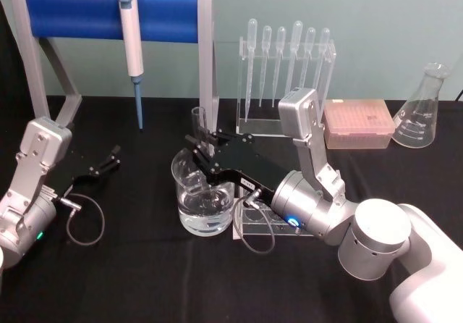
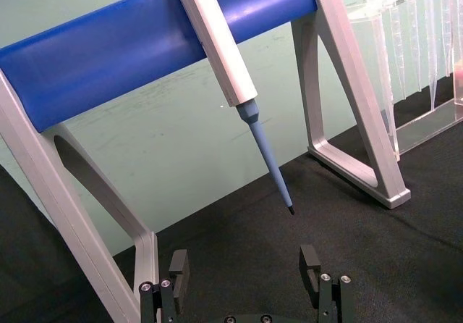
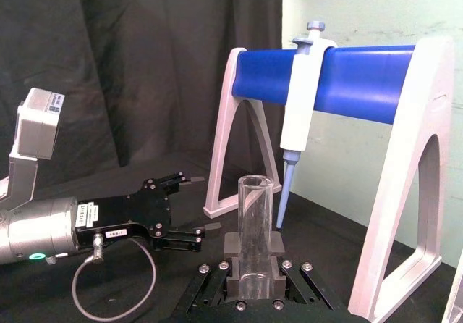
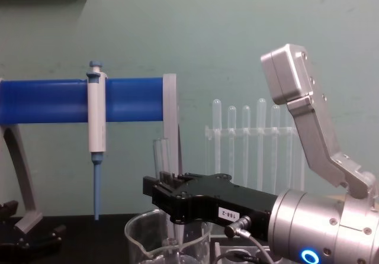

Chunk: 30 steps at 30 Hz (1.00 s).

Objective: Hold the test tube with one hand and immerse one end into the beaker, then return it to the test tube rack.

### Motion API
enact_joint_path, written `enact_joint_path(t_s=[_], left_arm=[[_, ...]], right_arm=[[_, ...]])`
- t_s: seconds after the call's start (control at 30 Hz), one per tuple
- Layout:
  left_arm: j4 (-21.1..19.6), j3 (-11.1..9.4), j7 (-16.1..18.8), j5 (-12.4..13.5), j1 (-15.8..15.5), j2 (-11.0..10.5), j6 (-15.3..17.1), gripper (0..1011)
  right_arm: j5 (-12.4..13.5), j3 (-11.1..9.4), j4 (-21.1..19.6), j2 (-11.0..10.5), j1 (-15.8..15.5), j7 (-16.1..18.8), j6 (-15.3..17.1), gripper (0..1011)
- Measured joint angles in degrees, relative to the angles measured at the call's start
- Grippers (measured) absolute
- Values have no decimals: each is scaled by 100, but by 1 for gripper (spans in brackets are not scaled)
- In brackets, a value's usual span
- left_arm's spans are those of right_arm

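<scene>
My right gripper [image 1: 202,148] is shut on the test tube [image 1: 198,120], holding it upright over the beaker [image 1: 185,185]. The tube's open mouth sticks up above the fingers, and its lower part drops past the beaker's rim towards the water; I cannot tell whether the tip is wet. In the right wrist view the clear tube [image 3: 255,225] stands clamped between the pads. From the chest, the black right gripper [image 4: 164,198] hangs just above the beaker [image 4: 142,240], with the tube [image 4: 160,156] rising behind it. My left gripper [image 1: 105,161] rests open on the table at the left, apart from the beaker, and its fingers [image 2: 178,271] stand wide apart.
A blue-barred stand [image 1: 72,15] carrying a white-and-blue micropipette [image 1: 132,44] stands at the back left. A clear rack of plastic pipettes [image 1: 286,62], a pink tip box [image 1: 358,124] and a glass flask [image 1: 423,109] line the back right. A clear low rack [image 1: 249,225] sits right of the beaker.
</scene>
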<state>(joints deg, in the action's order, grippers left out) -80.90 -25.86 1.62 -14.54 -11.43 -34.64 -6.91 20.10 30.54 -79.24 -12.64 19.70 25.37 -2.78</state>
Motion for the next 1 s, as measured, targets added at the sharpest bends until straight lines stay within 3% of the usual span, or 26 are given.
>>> enact_joint_path(t_s=[1.0], left_arm=[[0,0,0,0,0,0,0,1000]], right_arm=[[0,0,0,0,0,0,0,227]])
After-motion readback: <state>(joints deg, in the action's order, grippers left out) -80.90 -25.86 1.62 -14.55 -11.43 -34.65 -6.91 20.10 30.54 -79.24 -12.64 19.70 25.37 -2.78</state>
